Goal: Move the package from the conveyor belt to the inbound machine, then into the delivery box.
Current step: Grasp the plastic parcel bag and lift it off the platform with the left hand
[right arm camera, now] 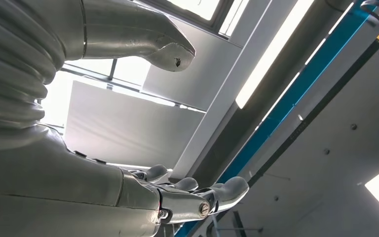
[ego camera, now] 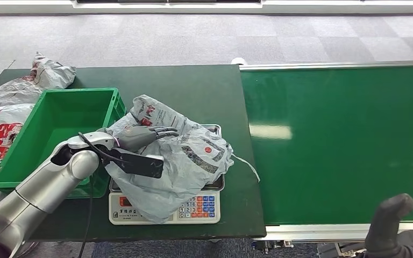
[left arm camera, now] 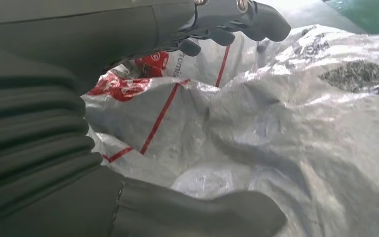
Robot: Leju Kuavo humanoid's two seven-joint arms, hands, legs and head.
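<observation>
A crumpled grey plastic package [ego camera: 193, 156] with red and black print lies on the white scale [ego camera: 196, 210], the inbound machine, at the table's front. My left hand [ego camera: 142, 135] rests on the package's left top, its fingers stretched out flat. In the left wrist view the package [left arm camera: 276, 123] lies between the fingers [left arm camera: 237, 17] and the thumb [left arm camera: 202, 212], which stand apart and do not close on it. The green delivery box [ego camera: 59, 123] stands just left of the scale. My right hand [ego camera: 390, 217] hangs at the belt's near edge, palm up and holding nothing [right arm camera: 79, 187].
The green conveyor belt [ego camera: 344, 140] runs along the right, bare. More grey and white packages [ego camera: 32, 80] are piled at the table's far left, behind and beside the box. The dark green table [ego camera: 183, 86] is free behind the scale.
</observation>
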